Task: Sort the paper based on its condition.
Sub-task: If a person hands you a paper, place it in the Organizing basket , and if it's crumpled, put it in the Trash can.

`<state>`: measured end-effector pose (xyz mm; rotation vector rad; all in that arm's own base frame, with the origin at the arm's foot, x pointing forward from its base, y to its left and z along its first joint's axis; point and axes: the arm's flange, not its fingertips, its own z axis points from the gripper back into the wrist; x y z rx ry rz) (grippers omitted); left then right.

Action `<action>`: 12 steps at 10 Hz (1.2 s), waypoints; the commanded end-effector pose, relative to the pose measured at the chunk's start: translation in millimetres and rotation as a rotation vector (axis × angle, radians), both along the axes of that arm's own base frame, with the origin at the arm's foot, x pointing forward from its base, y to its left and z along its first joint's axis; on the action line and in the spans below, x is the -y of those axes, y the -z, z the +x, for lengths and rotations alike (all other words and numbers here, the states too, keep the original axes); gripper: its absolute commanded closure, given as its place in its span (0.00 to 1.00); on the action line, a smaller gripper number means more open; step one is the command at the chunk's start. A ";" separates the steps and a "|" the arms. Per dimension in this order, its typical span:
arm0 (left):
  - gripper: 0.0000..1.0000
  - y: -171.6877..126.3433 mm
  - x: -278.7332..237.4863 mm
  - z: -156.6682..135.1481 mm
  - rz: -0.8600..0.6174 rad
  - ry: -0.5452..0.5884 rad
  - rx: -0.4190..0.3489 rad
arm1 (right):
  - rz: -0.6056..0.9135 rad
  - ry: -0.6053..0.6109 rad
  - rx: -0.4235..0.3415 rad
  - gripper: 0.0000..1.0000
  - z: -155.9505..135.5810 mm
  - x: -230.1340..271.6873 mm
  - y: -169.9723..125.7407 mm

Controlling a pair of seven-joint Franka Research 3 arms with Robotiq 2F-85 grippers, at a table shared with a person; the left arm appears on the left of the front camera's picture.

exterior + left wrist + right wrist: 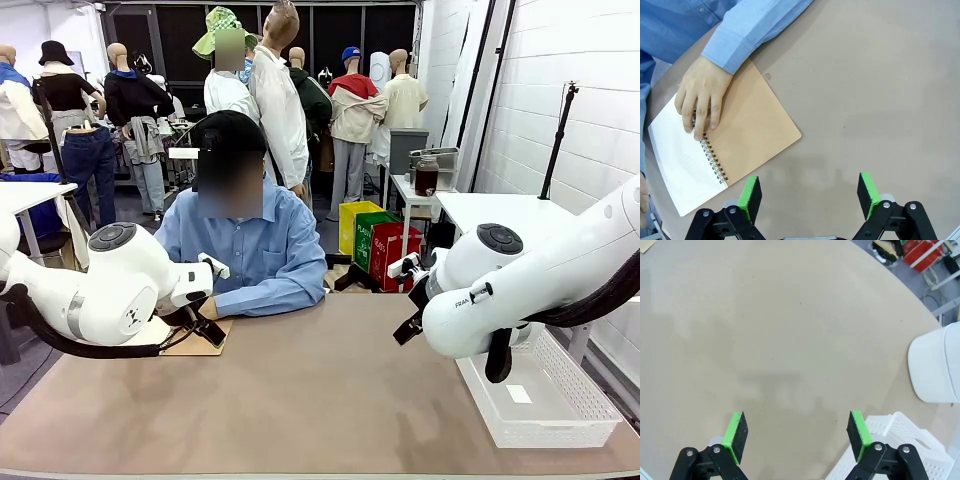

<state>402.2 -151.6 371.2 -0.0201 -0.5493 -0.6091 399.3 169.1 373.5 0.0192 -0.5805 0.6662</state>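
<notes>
Under the person's hand (702, 100), the white page (677, 160) of the notebook (752, 132) looks thin, light and limp — we'd pinch a free edge, gently. Our left gripper (810, 197) and right gripper (797, 435) — both spread wide, empty.

One notebook (755, 135), one basket (550, 433), two pincers (810, 197) (796, 437)

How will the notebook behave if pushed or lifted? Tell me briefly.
The notebook looks thin, so it is probably light and bendy if lifted by a corner. It lies flat on the smooth table, so a push would likely slide it, not tip it. The person's hand rests on its wire spine, so it would probably resist a push.
</notes>
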 end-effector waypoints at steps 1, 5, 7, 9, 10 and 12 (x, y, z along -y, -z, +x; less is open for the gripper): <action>0.00 0.0 -1.0 0.4 -0.001 -0.002 0.000 | 0.002 -0.001 0.000 0.00 -0.4 -0.4 -0.5; 0.00 -28.5 -1.9 -8.5 0.002 -0.018 0.003 | 0.047 -0.047 0.000 0.00 -4.1 1.8 -31.2; 0.00 -52.4 -0.7 -19.1 0.004 -0.012 0.003 | 0.061 -0.079 0.019 0.00 -13.9 4.8 -63.1; 0.00 -71.2 -1.1 -26.3 0.025 -0.010 -0.015 | 0.046 -0.107 0.041 0.00 -21.1 8.2 -92.3; 0.00 -80.9 -0.5 -30.8 0.026 0.003 -0.024 | 0.037 -0.114 0.046 0.00 -24.5 9.6 -103.6; 0.00 -103.8 0.2 -36.4 0.049 -0.001 -0.027 | 0.034 -0.151 0.041 0.00 -29.8 10.1 -119.7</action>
